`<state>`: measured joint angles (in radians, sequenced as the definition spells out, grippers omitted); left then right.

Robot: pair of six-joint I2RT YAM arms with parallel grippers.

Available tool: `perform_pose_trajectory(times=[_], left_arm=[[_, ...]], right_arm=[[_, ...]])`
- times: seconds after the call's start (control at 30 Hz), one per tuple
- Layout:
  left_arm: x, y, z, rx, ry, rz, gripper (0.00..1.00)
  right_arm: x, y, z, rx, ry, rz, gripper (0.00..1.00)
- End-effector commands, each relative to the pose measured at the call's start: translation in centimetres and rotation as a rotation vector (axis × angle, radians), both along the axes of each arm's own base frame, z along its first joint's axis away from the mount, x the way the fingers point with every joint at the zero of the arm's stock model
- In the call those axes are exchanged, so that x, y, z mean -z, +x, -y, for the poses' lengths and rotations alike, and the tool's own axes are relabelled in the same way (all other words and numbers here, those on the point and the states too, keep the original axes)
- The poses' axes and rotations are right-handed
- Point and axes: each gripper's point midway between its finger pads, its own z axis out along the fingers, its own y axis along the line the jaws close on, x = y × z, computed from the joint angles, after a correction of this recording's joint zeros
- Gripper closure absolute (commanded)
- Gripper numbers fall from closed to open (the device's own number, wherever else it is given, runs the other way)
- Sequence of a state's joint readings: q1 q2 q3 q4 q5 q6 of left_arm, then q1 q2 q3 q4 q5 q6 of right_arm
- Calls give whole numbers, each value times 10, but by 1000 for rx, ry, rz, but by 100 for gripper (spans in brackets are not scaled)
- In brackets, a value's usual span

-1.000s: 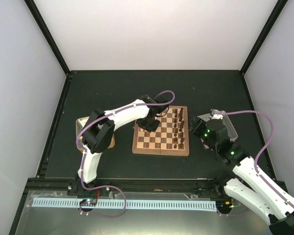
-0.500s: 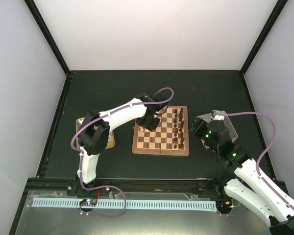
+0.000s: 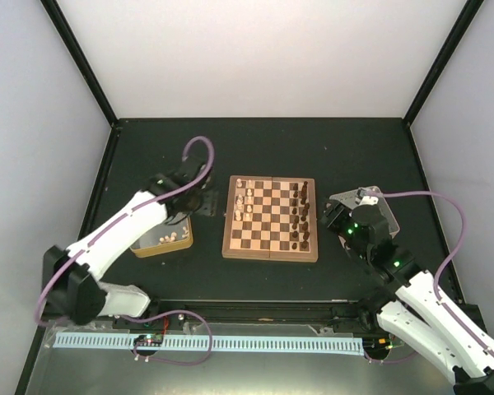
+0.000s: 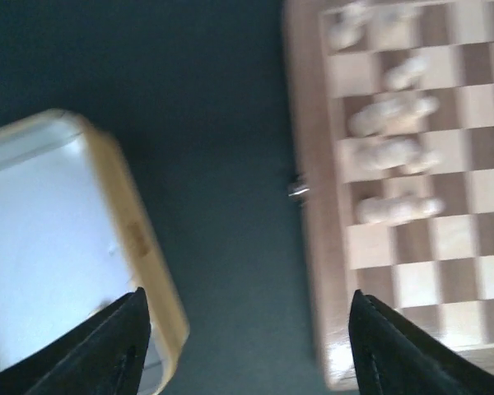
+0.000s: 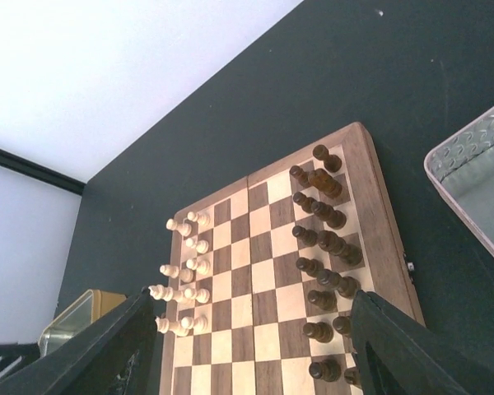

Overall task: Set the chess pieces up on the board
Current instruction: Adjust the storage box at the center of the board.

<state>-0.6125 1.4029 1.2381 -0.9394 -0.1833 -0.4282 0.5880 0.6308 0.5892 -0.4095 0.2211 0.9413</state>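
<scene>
Now that it is off the board point(image 3: 269, 252), left gripper point(image 4: 246, 293) hovers beside tin point(image 3: 160, 249) | jaws released, empty | right gripper point(image 5: 251, 294) spread, empty

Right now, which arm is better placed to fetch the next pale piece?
Left. The left gripper, open, hangs beside the gold tin, where pale pieces lie; the right gripper sits beyond the board.

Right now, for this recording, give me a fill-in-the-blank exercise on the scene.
1. Seen from overhead, the dark pieces stand along the board's ____ side.
2. The left end effector hangs between the tin and the board, jaws ____.
3. The pieces in the tin are ____ in colour.
Missing: right; open; pale.
</scene>
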Motion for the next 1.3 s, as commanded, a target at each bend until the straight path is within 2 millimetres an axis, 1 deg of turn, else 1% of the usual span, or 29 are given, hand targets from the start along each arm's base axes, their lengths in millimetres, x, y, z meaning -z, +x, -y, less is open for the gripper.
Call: perform_pose_trajectory(times=[0.0,0.07,0.13,0.2,0.3,0.33,0.4,0.53,0.63,0.73,0.8,0.9,0.93,0.97,1.03,1.07,1.13,1.2,1.27], left_arm=[[22,-10,-53,-191,-115,33,30],[42,-19,-70,-250,-176,8,28],[59,-28,-81,-295,-221,-28,27],[75,-37,-91,-338,-227,-66,27],[95,-48,-101,-376,-210,-133,32],[102,-50,-100,-371,-211,-168,38],[109,-53,-90,-340,-249,-228,43],[115,-55,-62,-270,-378,-317,45],[116,-52,-49,-259,-443,-352,46],[110,-41,-41,-266,-492,-344,46],[104,-30,-34,-265,-537,-327,46],[102,-15,-31,-264,-536,-324,48],[105,-12,-37,-284,-494,-327,50],[108,-10,-47,-320,-433,-318,50],[111,-9,-75,-408,-291,-274,48],[113,-14,-89,-451,-231,-267,44],[111,-20,-111,-515,-133,-236,40],[109,-25,-129,-571,-57,-207,39],[109,-31,-142,-624,-7,-191,39]], right_arm=[[8,-2,-3,-24,-10,-19,35],[8,-1,-6,-36,-13,-27,35],[8,1,-9,-47,-16,-35,35],[11,2,-11,-53,-22,-48,35],[17,3,-15,-68,-27,-70,35],[19,4,-17,-70,-30,-78,35],[21,6,-18,-69,-34,-91,35],[26,9,-19,-63,-48,-110,35],[28,14,-21,-69,-75,-107,35],[29,18,-23,-82,-101,-111,35],[32,20,-25,-91,-114,-117,35],[39,22,-26,-85,-120,-126,35],[39,23,-27,-87,-119,-124,35],[38,24,-27,-90,-121,-118,35],[37,26,-28,-90,-131,-112,34],[37,27,-27,-87,-136,-111,34],[39,29,-27,-81,-143,-114,34],[41,32,-29,-83,-145,-117,34],[43,35,-32,-95,-161,-115,34]])
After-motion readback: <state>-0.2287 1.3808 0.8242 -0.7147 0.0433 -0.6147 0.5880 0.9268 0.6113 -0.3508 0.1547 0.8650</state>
